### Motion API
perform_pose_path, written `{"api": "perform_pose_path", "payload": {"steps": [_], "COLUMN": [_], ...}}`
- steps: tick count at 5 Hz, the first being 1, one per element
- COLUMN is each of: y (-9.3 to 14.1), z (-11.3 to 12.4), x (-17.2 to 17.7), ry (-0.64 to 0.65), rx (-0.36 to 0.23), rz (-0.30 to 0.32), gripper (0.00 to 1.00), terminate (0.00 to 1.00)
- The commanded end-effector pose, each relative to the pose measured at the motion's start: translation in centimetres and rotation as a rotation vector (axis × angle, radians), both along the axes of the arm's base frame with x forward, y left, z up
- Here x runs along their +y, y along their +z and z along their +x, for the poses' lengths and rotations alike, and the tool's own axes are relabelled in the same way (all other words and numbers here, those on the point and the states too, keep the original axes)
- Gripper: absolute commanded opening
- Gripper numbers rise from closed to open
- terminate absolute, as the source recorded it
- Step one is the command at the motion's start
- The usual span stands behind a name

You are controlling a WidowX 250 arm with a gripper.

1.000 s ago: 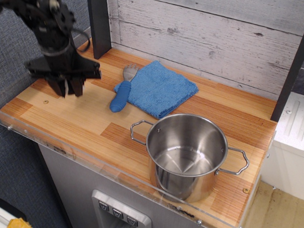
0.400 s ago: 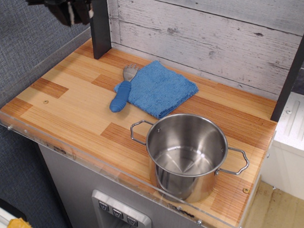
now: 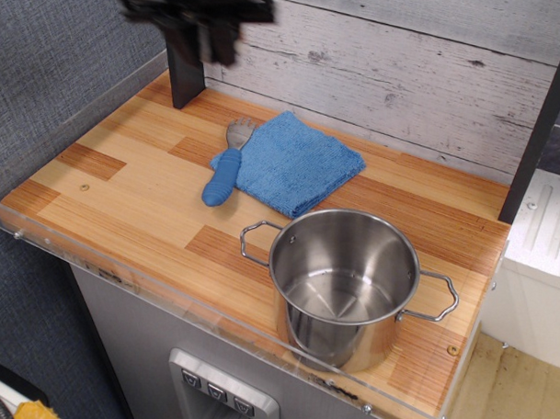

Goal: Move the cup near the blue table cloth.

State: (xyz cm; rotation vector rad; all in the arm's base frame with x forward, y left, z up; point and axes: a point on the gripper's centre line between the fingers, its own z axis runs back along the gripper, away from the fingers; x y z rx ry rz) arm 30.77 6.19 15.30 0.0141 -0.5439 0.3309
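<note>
We find the blue table cloth point(image 3: 290, 162) lying flat on the wooden table point(image 3: 124, 195), toward the back near the plank wall point(image 3: 405, 67). A blue-handled utensil point(image 3: 225, 170) lies against the cloth's left edge, its grey head touching the corner. The steel pot point(image 3: 344, 285) stands upright in front of the cloth, nearer the table's clear front guard, apart from the cloth. The gripper point(image 3: 205, 28) hangs high above the table, behind and left of the cloth, blurred at the top edge; we cannot tell whether its fingers are spread or pinched. We cannot see the cup anywhere on the table; the gripper does not carry it.
</note>
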Motion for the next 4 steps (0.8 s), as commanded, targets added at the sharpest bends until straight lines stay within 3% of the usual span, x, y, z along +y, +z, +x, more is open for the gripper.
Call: {"api": "perform_pose_path", "payload": {"steps": [1, 4], "y": [-1.1, -8.1], "z": [1.0, 3.8], "x": [-4.7, -8.0], "ry": [-0.144, -0.239], "rx": [-0.037, 0.015], "rz": [0.011, 0.024], "gripper": [0.00, 0.00], "terminate": [0.00, 0.00]}}
